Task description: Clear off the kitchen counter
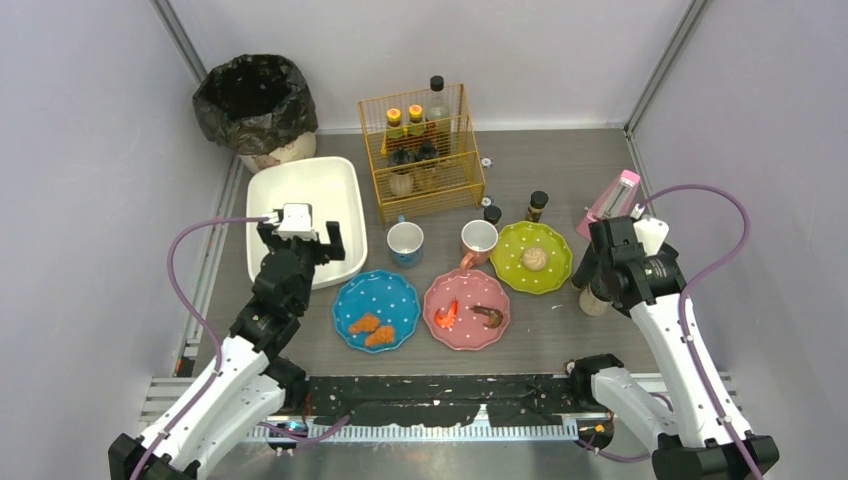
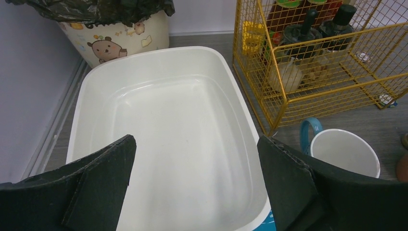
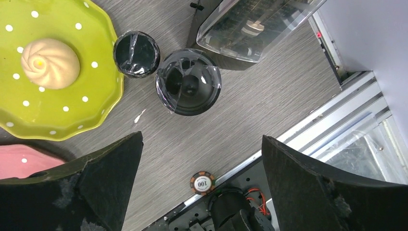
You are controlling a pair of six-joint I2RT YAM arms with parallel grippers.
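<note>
Risk, we judge: right gripper (image 3: pixel 202 139), spread like left gripper (image 2: pixel 195 144), may clip the jar (image 3: pixel 188 82) near the counter's (image 3: pixel 231 113) right edge, toppling it onto the bottle (image 3: pixel 136 54) beside it.

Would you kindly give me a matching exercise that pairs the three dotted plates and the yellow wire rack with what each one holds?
Column one:
1. blue plate
2. pink plate
3. green plate
4. yellow wire rack

Column two:
A. pale swirled bun
B. bottles
C. two orange-brown pieces
D. one red piece and one brown piece

Pairs: 1-C, 2-D, 3-A, 4-B.
</note>
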